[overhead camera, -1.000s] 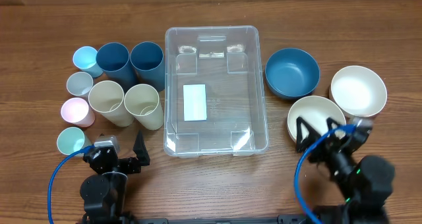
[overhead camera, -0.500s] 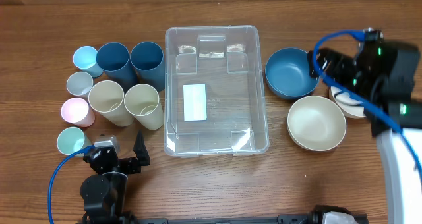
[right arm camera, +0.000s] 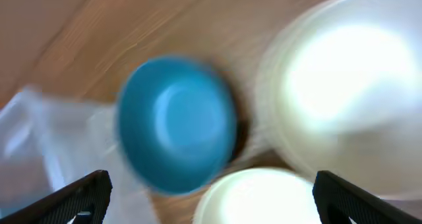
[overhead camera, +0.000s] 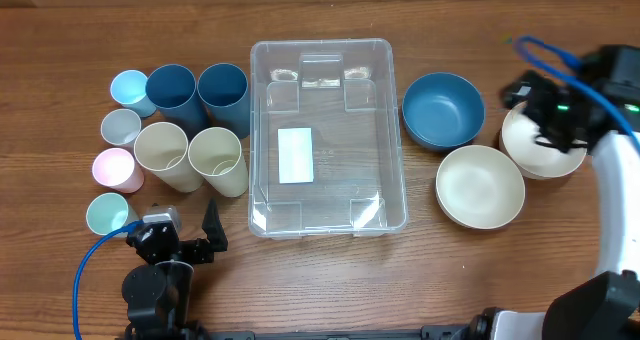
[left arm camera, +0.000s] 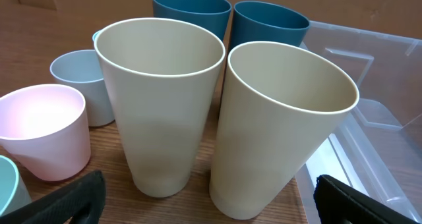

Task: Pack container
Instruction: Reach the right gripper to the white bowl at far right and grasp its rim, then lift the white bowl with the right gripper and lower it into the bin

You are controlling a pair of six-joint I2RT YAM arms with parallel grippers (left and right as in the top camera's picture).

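Since half a second ago the right gripper (overhead camera: pixel 540 115) has swung slightly outward. It now hangs over the far cream bowl (overhead camera: pixel 556 160), its jaws spread wide and gripping nothing. The left gripper (overhead camera: pixel 180 238) has not moved from the near edge; its jaws are equally wide and bare, facing two tall cream cups (left arm camera: pixel 165 105). The container (overhead camera: pixel 327 195) sits mid-desk (overhead camera: pixel 330 280), between the cups and the blue bowl (overhead camera: pixel 443 110).
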